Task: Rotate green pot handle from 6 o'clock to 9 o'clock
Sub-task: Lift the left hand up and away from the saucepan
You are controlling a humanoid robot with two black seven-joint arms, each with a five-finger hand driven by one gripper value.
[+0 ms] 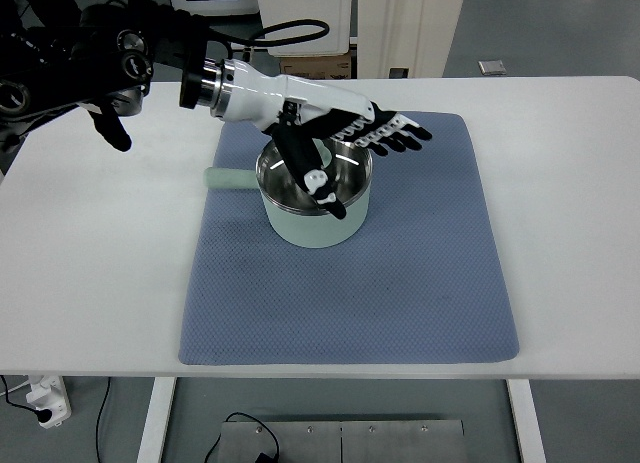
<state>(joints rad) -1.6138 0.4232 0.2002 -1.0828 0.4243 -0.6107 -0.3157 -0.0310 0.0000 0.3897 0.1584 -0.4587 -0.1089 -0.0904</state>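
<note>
1. The table (pixel 90 283) edge runs along the bottom of the frame, under a blue mat (pixel 350 293).
2. The left hand (pixel 345 143) hovers over the pot (pixel 315 198), fingers spread, gripping nothing.
3. The pot sits upper-centre on the mat, its handle (pixel 228 180) pointing left.

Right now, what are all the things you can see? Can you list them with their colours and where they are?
pot: one, pale green outside, shiny metal inside, on the mat's upper left part
pot handle: one, pale green, sticking out to the picture's left
mat: one, blue-grey, lying on the table
table: one, white, under everything
box: one, brown cardboard, behind the table
power strip: one, white, on the floor at lower left
left hand: one, white and black, fingers spread over the pot's rim, holding nothing that I can see
</note>
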